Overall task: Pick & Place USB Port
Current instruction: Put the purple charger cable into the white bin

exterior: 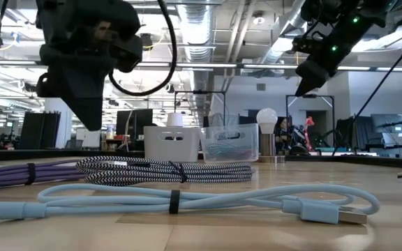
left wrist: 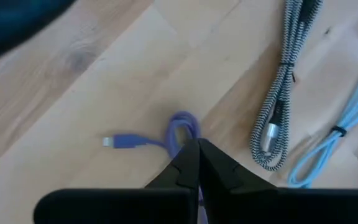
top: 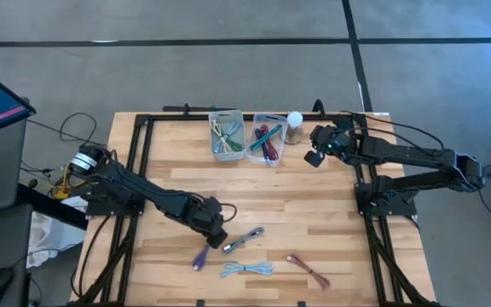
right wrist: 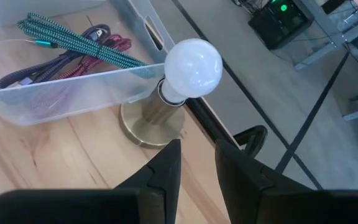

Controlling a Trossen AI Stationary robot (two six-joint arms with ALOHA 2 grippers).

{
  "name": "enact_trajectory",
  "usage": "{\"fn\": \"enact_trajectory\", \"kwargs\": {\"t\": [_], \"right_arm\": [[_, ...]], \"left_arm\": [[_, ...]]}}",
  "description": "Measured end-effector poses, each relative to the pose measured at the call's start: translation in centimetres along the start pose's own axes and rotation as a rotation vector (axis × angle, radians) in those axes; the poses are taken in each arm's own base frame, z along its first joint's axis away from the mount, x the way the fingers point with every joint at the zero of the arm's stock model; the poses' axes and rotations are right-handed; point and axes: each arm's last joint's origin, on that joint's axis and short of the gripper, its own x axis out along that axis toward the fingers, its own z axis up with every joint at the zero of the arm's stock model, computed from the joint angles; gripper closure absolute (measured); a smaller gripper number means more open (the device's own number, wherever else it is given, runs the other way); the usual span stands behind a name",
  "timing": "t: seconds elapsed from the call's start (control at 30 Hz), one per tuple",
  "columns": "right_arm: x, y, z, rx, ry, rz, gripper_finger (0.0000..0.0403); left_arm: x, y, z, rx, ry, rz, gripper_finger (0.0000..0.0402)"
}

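Note:
Several bundled USB cables lie flat on the wooden table near its front edge: a purple one (top: 200, 257) (left wrist: 180, 129), a black-and-white braided one (top: 244, 240) (left wrist: 277, 109), a light blue one (top: 247, 269) (exterior: 187, 199) and a reddish one (top: 308, 269). My left gripper (top: 220, 239) (left wrist: 197, 147) is shut and hangs just over the purple cable's looped end, pointing steeply down; the low view shows its tips (exterior: 93, 127) clear of the table. My right gripper (top: 312, 159) (right wrist: 197, 152) is raised at the back right, by the lamp, a narrow gap between its fingers and nothing in it.
Two clear bins (top: 227, 135) (top: 268, 138) with more cables stand at the table's far edge. A small lamp with a white bulb (top: 294, 124) (right wrist: 191, 67) stands right of them, close in front of my right gripper. Bare wood lies between the bins and the loose cables.

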Motion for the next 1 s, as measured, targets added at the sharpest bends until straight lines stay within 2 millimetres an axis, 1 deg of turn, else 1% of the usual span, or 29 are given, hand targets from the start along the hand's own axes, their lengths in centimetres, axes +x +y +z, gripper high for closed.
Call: {"fn": "enact_trajectory", "kwargs": {"t": [0.2,0.33,0.5,0.63,0.7,0.77,0.87,1.0], "right_arm": [[0.0,0.0,0.0,0.0,0.0,0.001,0.031],[0.0,0.0,0.0,-0.004,-0.001,0.001,0.031],[0.0,0.0,0.0,0.0,-0.004,0.001,0.031],[0.0,0.0,0.0,0.006,-0.004,0.002,0.031],[0.0,0.0,0.0,0.006,-0.004,0.002,0.031],[0.0,0.0,0.0,0.005,-0.004,0.002,0.031],[0.0,0.0,0.0,0.005,-0.003,0.002,0.031],[0.0,0.0,0.0,0.005,-0.003,0.002,0.031]], "left_arm": [[0.0,0.0,-0.3,-0.047,0.012,0.03,0.0398],[0.0,-0.1,-0.1,-0.051,0.069,-0.02,0.0396],[-0.2,-0.6,0.1,0.048,0.107,-0.114,0.0384],[-0.4,-0.7,0.1,0.096,0.098,-0.133,0.0379],[-0.5,-0.7,0.2,0.098,0.093,-0.133,0.0379],[-0.5,-0.6,0.3,0.063,0.096,-0.13,0.0378],[0.1,-0.6,0.2,0.013,0.105,-0.105,0.0371],[1.5,-0.5,-0.2,0.021,0.138,-0.059,0.0348]]}}
